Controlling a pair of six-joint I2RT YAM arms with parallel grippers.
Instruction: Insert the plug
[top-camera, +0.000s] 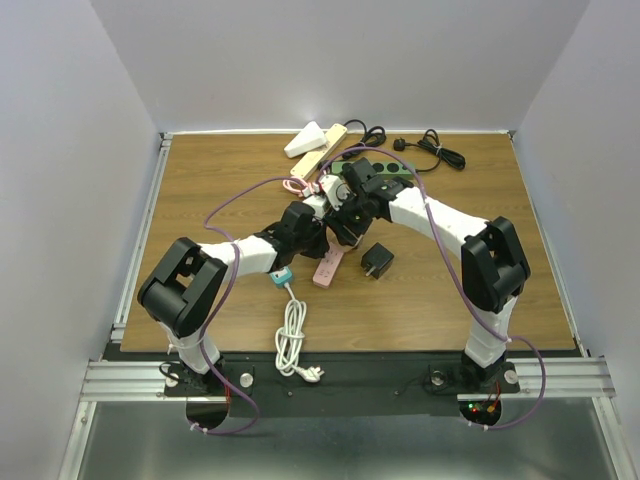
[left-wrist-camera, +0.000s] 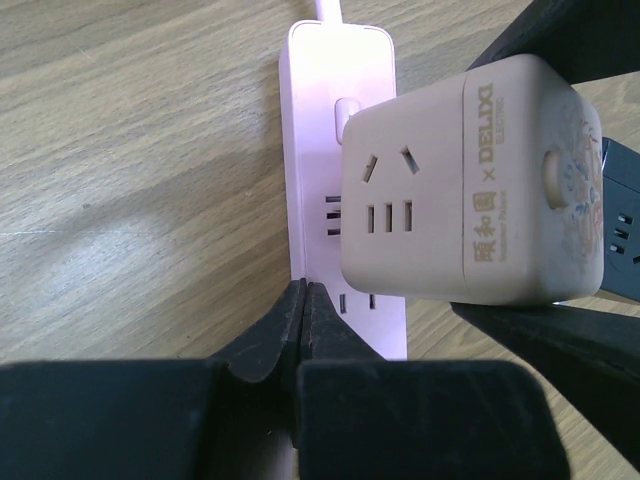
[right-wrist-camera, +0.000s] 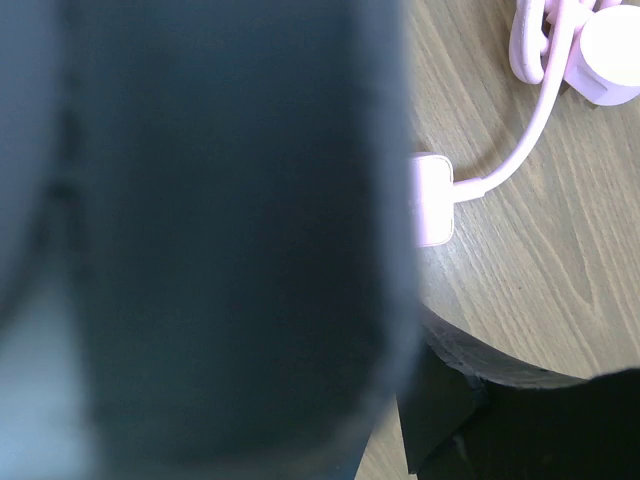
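Left wrist view: my left gripper (left-wrist-camera: 303, 292), shut and empty, at the edge of the pink power strip (left-wrist-camera: 312, 150); my right gripper (top-camera: 338, 212) clamps the beige cube adapter (left-wrist-camera: 450, 180) over that strip.

The wooden worktop (top-camera: 200, 200) carries a pink power strip (top-camera: 328, 268) near its middle. Just right of that strip sits a black adapter cube (top-camera: 376, 262). Just left of it lies a teal plug head (top-camera: 282, 276), whose white cable (top-camera: 291, 340) is coiled nearer the arm bases. Beyond the pink strip lie a dark power strip (top-camera: 392, 170), a cream power strip (top-camera: 322, 152), a white block (top-camera: 303, 141) and a black cord (top-camera: 432, 150).
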